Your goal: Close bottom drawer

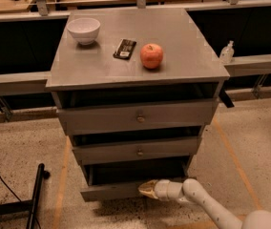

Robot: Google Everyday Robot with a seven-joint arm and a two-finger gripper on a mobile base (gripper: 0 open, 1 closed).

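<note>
Pushing Shut: Contact Stage

The bottom drawer [110, 191], a slim grey panel lowest in the grey three-drawer cabinet [178, 32], is seen standing out beyond the two fronts above it. The white arm's gold-tipped gripper [147, 189] is set against that front, right of centre, fingers pressed together (nothing is held). A straight, level push inward is judged necessary next, until the front sits flush.
</note>
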